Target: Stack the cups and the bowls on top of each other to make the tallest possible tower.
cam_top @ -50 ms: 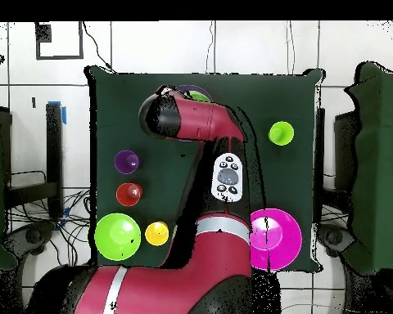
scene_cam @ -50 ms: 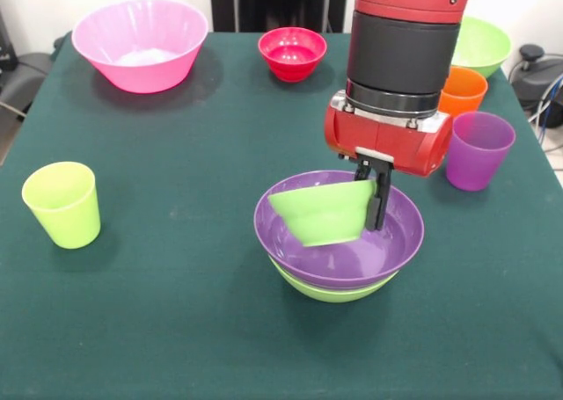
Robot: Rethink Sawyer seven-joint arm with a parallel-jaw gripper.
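Front view: placing a small green bowl (scene_cam @ -50 ms: 324, 212).
Your fingers (scene_cam @ -50 ms: 376, 198) pinch its rim, tilted above the purple bowl (scene_cam @ -50 ms: 339, 264); level it, then lower.

No text, label, brand or number can be read — only unreadable button markings are seen on the arm's white panel (cam_top @ -50 ms: 226, 177).

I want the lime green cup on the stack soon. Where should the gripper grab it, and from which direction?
Probably from straight above, pinching the rim. The lime green cup stands upright, mouth open upward, alone on the table, so one finger can go inside and one outside the thin wall. Its tapered sides would likely slip in a side grasp.
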